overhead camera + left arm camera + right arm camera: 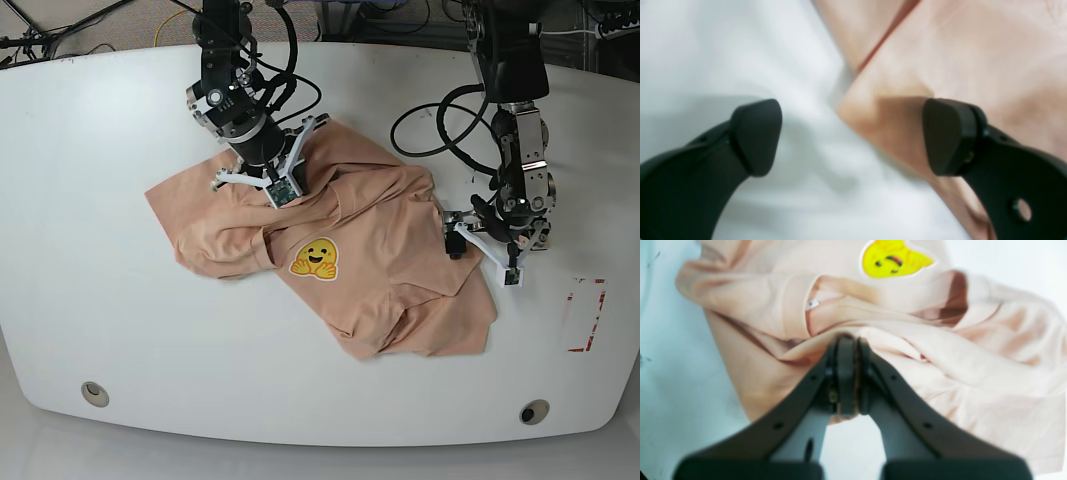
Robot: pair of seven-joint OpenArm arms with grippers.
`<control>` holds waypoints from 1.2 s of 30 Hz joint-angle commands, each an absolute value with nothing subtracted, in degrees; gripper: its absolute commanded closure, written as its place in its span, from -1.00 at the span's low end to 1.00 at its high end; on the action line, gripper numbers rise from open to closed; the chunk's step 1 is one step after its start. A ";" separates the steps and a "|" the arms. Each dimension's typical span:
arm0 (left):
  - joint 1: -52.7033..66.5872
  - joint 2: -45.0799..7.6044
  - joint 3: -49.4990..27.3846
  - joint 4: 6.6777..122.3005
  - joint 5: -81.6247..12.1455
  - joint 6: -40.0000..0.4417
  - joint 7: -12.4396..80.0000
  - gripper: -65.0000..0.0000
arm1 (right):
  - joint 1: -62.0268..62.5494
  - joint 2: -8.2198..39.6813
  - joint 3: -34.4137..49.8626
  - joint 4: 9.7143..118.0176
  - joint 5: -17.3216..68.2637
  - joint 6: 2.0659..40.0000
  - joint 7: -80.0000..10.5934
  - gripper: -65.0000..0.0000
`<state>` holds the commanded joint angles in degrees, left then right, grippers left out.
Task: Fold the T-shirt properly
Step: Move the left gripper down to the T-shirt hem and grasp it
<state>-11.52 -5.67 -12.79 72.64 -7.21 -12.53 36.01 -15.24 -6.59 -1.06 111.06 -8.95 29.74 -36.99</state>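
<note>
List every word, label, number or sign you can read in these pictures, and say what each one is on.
No legible words or numbers anywhere.
T-shirt: yellow hugging-face emoji print, a picture with no lettering.
Small white tag inside the collar: too small and blurred to read.
Red outlined marking on the white table: a tape-like outline, no readable text.

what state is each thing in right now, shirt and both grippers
T-shirt: crumpled and unfolded on the white table, emoji print facing up
Right gripper: shut on a fold of the T-shirt near the collar
Left gripper: open, one finger over the table and the other over the shirt's edge, gripping nothing
</note>
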 joint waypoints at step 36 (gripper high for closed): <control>-10.95 -6.33 -8.32 72.24 -6.43 -9.16 31.09 0.24 | -16.08 -6.48 -0.01 111.49 -9.11 29.74 -37.15 1.00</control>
